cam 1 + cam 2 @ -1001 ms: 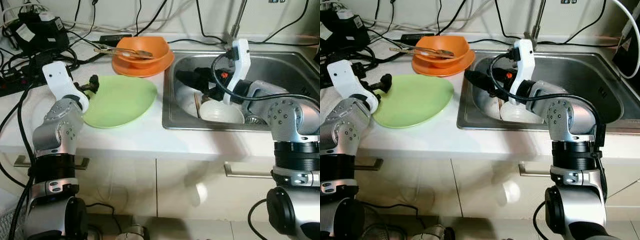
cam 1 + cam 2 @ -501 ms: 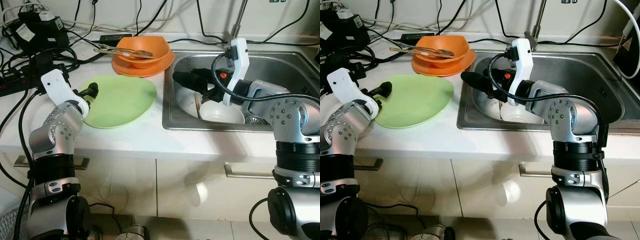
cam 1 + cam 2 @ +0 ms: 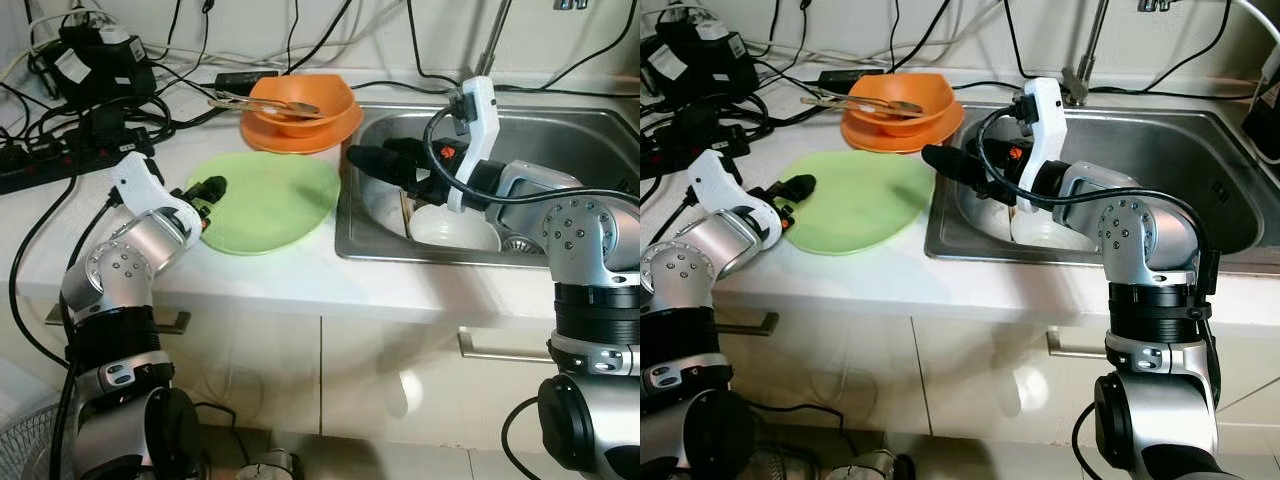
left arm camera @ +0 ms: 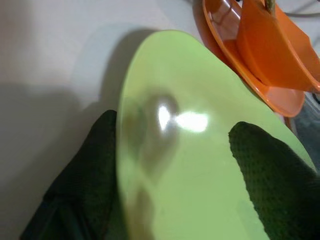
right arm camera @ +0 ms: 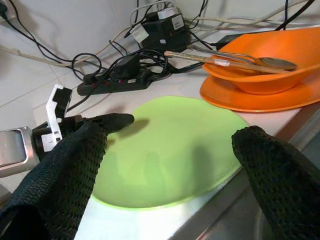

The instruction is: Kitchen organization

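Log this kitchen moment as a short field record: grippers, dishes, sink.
left gripper: open, fingers straddling the near-left rim of the green plate
right gripper: open, held above the sink's left edge, pointing toward the green plate
green plate: flat on the white counter, beside the sink
orange bowl: on an orange plate behind the green plate, utensils lying across it
sink: steel, holds a white bowl
cables: tangled at the counter's back left
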